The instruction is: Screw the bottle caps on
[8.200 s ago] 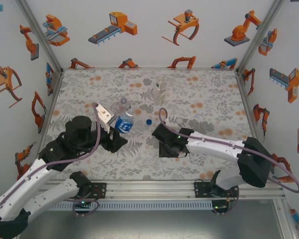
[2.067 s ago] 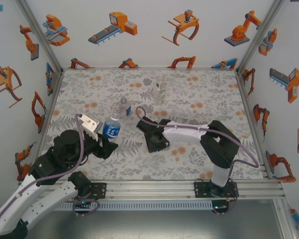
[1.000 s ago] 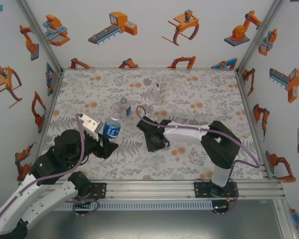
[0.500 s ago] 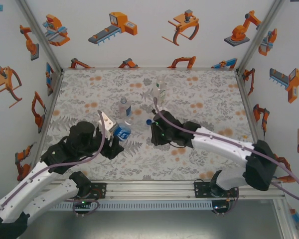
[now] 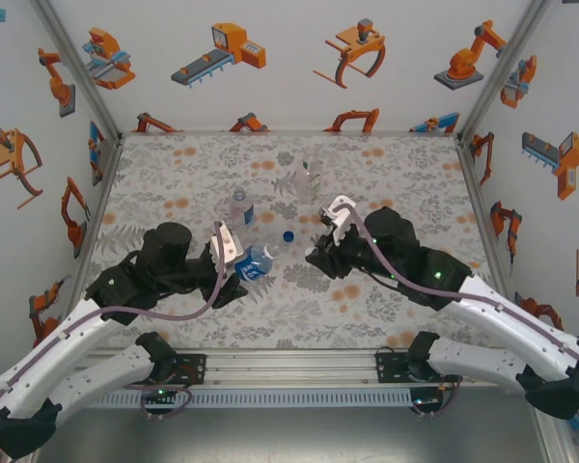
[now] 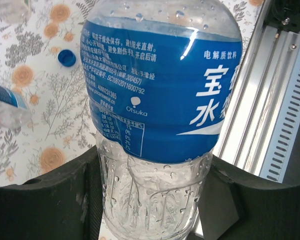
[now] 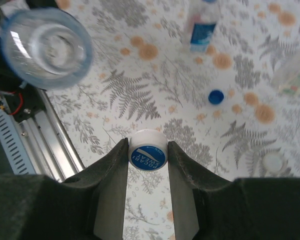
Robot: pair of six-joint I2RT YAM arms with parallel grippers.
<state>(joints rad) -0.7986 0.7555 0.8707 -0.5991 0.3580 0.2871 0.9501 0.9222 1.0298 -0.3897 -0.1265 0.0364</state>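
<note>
My left gripper (image 6: 157, 205) is shut on the clear lower part of the squat bottle (image 6: 160, 90) with the blue label. In the top view this bottle (image 5: 259, 260) hangs tilted over the table's middle, its mouth (image 7: 46, 47) open. My right gripper (image 7: 148, 150) is shut on a white cap (image 7: 148, 157) with a blue printed top, to the right of the bottle and apart from it. A blue cap (image 5: 288, 234) lies on the table between the grippers. Another white cap (image 7: 274, 161) lies on the table. The slim bottle (image 5: 238, 207) and the green-label bottle (image 5: 309, 178) stand behind.
The floral table cover (image 5: 396, 183) is ringed by white walls with robot pictures. An aluminium rail (image 5: 289, 367) runs along the near edge, close under the held bottle in the left wrist view. Bare cover lies to the far left and right.
The left gripper has carried the squat bottle a little right and nearer, more tilted. The right gripper has risen with the white cap.
</note>
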